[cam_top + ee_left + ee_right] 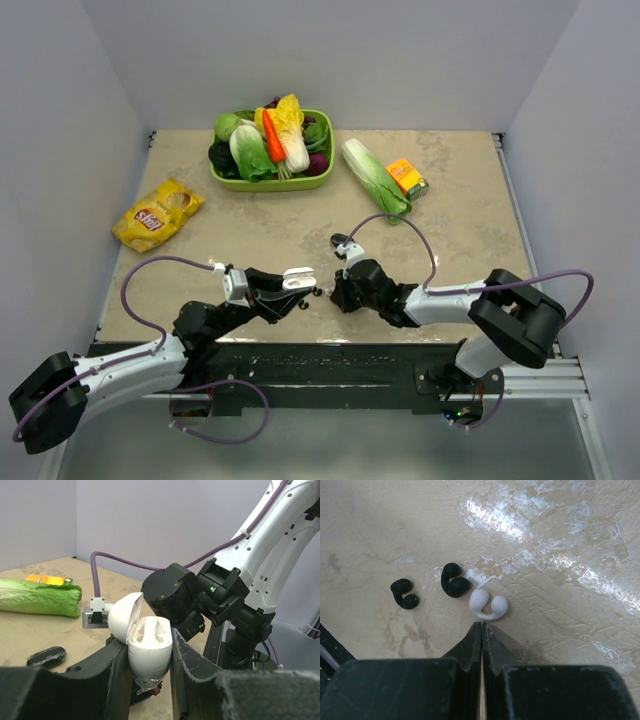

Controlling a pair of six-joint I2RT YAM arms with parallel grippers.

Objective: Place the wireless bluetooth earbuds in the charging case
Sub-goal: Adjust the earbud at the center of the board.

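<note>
My left gripper (150, 652) is shut on a white charging case (148, 642) and holds it upright above the table with its lid open; in the top view the case (298, 280) is at the front middle. My right gripper (481, 624) is shut and empty, tips down just short of one white earbud (488, 605) lying on the table. Two black earbuds (454, 580) (405, 594) lie to its left. In the top view the right gripper (335, 295) is right beside the case.
A black oval case (46, 656) lies on the table beyond the grippers. A green basket (272, 184) of vegetables stands at the back. A cabbage (375, 178) and an orange packet (407, 178) lie at the back right, a yellow chips bag (157, 213) at the left.
</note>
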